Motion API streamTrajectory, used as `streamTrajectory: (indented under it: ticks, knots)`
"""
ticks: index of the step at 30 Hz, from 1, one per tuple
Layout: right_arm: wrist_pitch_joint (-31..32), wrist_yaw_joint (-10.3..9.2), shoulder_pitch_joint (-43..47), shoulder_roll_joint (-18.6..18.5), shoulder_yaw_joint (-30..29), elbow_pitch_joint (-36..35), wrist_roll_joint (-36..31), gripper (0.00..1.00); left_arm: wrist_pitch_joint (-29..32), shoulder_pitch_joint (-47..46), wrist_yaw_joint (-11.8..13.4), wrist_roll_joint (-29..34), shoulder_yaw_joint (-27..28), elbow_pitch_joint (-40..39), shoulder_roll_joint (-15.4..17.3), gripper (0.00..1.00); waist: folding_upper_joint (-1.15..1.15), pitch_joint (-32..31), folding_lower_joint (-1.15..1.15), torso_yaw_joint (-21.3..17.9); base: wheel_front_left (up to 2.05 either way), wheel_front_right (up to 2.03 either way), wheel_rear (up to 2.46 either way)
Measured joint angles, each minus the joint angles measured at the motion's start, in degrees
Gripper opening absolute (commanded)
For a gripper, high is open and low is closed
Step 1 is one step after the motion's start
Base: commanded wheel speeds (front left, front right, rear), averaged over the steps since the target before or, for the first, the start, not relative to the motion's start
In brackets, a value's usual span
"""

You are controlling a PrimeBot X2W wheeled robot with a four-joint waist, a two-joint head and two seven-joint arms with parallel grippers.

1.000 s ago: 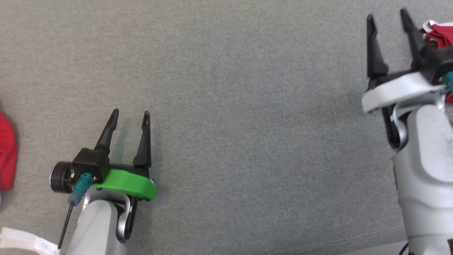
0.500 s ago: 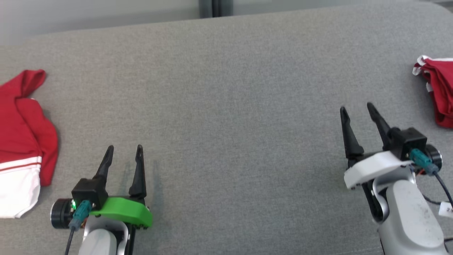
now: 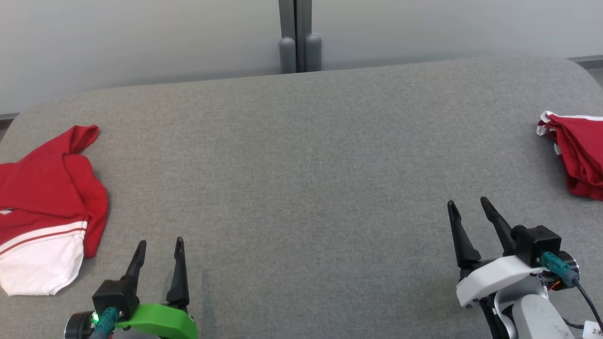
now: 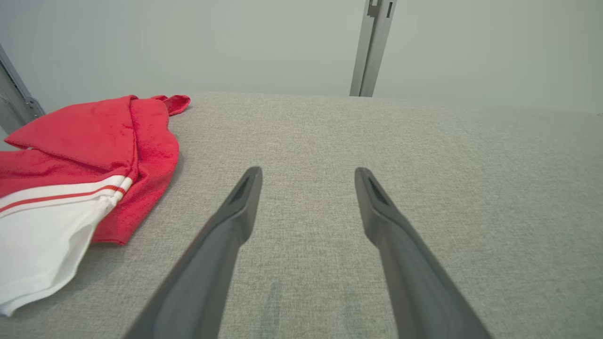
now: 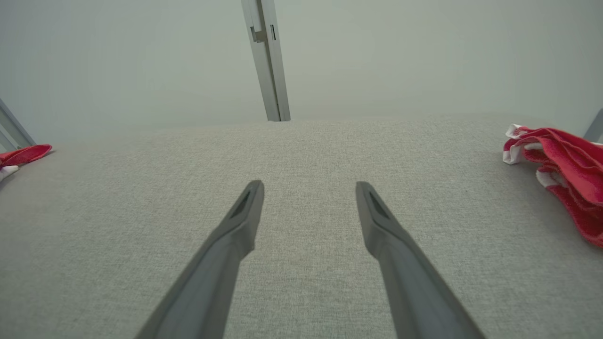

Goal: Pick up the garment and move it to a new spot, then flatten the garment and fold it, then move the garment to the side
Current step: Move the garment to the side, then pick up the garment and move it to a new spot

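A red and white garment [image 3: 44,202] lies loosely spread at the left edge of the grey table [image 3: 301,165]; the left wrist view has it as the garment [image 4: 85,155] at the left. A second red garment with white trim [image 3: 574,157] lies folded at the right edge, and the right wrist view has this folded garment [image 5: 560,165] at its right. My left gripper [image 3: 160,242] stands open near the front edge, just right of the spread garment and apart from it. My right gripper [image 3: 467,203] is open at the front right, left of the folded garment, with nothing between its fingers.
A pale wall with a grey vertical post [image 3: 296,35] runs behind the table's far edge. The table corners are rounded. Bare grey cloth stretches between the two garments.
The head camera has tilted up, so the far edge and wall came into view. The right gripper has drawn back from the folded garment toward the front edge. Both grippers stay open.
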Motion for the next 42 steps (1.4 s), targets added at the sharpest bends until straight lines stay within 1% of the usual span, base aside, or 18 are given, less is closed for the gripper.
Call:
streamTrajectory:
  ticks: [7,16,24,29,36,39,42]
  knots:
    - [0.0,0.0,1.9,0.0,0.8,-0.1,0.9,1.0,0.0,1.8,0.0,-1.2,-0.3,-0.8,0.0,1.0,0.0,-1.8,0.0,0.7,0.0,0.0,0.0]
    - [0.0,0.0,0.8,0.0,2.9,0.0,0.3,1.0,0.0,1.0,1.0,-2.7,-0.2,-0.7,-0.1,1.0,0.0,-0.6,0.0,3.4,0.0,0.0,0.0]
    - [0.0,0.0,-0.5,0.0,5.5,0.8,-0.1,1.0,0.0,-0.2,2.3,-4.0,2.3,0.7,-0.1,1.0,0.0,0.8,0.0,9.0,0.0,0.0,0.0]
    - [0.0,0.0,-1.6,0.0,7.0,1.3,0.0,1.0,0.0,-0.3,2.5,-4.2,4.4,1.7,-0.1,1.0,0.0,1.7,0.0,13.4,0.0,0.0,0.0]
    - [0.0,0.0,-3.0,0.0,8.9,2.2,0.2,1.0,0.0,-0.3,2.6,-4.8,5.9,2.8,-0.1,1.0,0.0,3.1,0.0,19.0,0.0,0.0,0.0]
    - [0.0,0.0,-3.2,0.1,9.4,2.5,0.2,1.0,0.0,-0.3,2.5,-5.2,6.3,3.2,-0.1,1.0,0.0,3.8,0.0,20.5,0.0,0.0,0.0]
    - [0.0,0.0,-4.0,0.1,9.8,2.6,0.2,1.0,0.0,-0.6,2.2,-5.8,6.6,3.5,-0.1,1.0,0.0,4.8,0.0,21.2,0.0,0.0,0.0]
